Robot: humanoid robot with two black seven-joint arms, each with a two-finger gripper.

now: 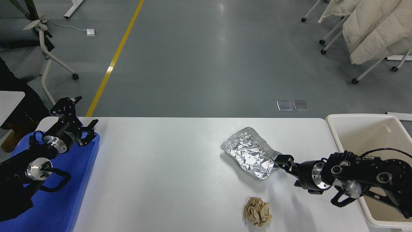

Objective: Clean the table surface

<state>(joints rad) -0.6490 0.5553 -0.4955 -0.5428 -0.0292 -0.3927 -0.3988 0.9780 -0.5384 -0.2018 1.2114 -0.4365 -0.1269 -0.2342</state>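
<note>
The white table surface (167,174) carries a crumpled sheet of silver foil (251,154) right of centre and a wad of brown paper (257,211) near the front edge. My right gripper (285,165) reaches in from the right and is open, its fingers (282,159) at the foil's right end and just above its edge. Over the blue tray at the lower left, my left gripper (85,112) is parked and open.
A blue plastic tray (61,206) lies on the table's left end under the left arm. A cream plastic bin (363,129) stands against the table's right edge. Chairs and a rack of white quilts stand on the grey floor beyond.
</note>
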